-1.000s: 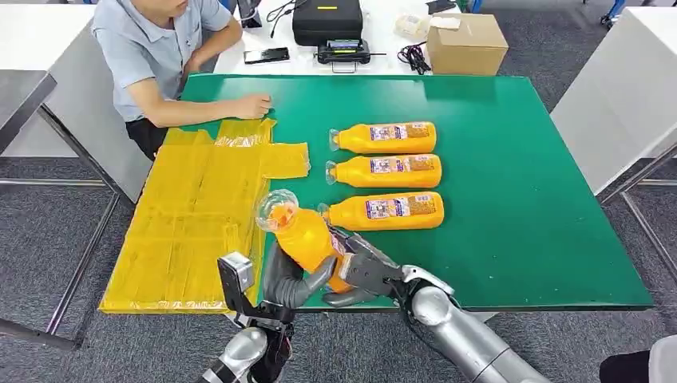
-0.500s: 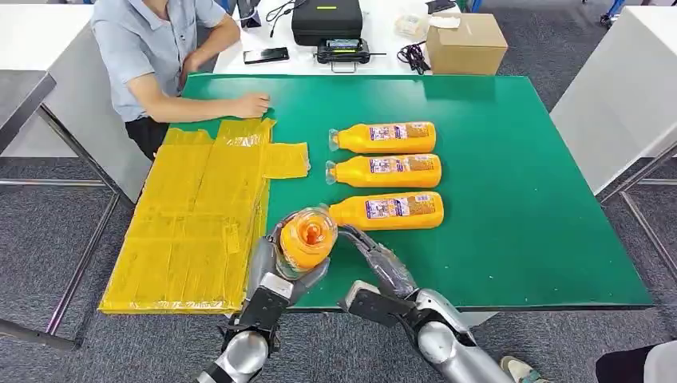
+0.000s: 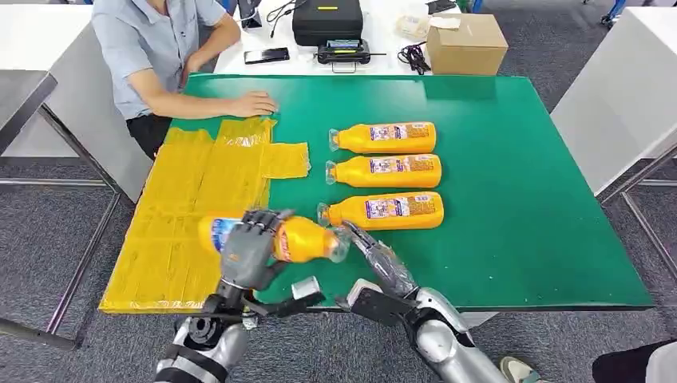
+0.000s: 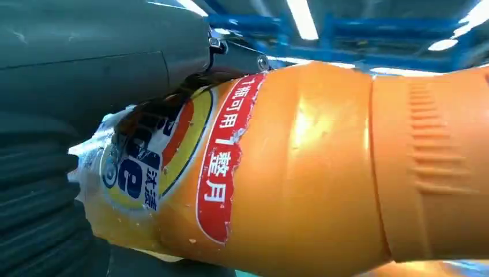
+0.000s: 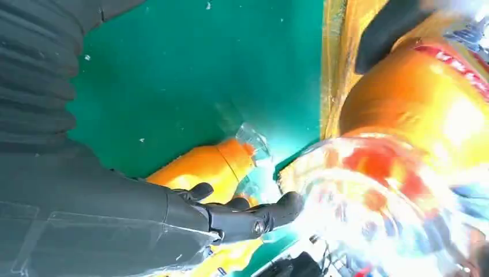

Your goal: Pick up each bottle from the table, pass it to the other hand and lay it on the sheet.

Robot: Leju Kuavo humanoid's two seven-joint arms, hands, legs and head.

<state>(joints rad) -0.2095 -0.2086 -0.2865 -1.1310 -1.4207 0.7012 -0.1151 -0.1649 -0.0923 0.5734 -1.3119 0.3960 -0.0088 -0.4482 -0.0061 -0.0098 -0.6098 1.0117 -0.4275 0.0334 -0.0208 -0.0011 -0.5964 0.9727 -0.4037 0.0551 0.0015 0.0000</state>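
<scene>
**Left hand had the bottle over the sheet edge; three more on the table**

The left hand (image 3: 249, 254) was wrapped around the label end of a smooth orange plastic detergent bottle with a clear cap (image 3: 275, 239), fingers clamped across its body. The bottle lay roughly level in the grip, cap pointing toward the right hand (image 3: 382, 265), over the edge where the crinkly yellow plastic sheet (image 3: 192, 215) meets the green table top (image 3: 511, 175). The right hand's fingers were stretched out and apart, holding nothing, tips just beside the cap; contact could not be told from the blurred right wrist view.

Handling, as a judgement: the bottle looked full, so fairly heavy for its size, stiff-walled but glossy and likely slippery. The ribbed band (image 4: 429, 167) on the body and the paper label (image 4: 173, 156) offered better purchase than the bare curve. A mid-body grip should balance it; the cap end is too narrow and slick.

Count: four orange bottles in all. One in the left hand, three lying side by side on the table, the nearest bottle (image 3: 383, 211), the middle bottle (image 3: 385, 171) and the far bottle (image 3: 385, 137), caps all toward the sheet. One yellow sheet, no bottle on it. A person's hand (image 3: 254, 104) rested at the sheet's far corner.
</scene>
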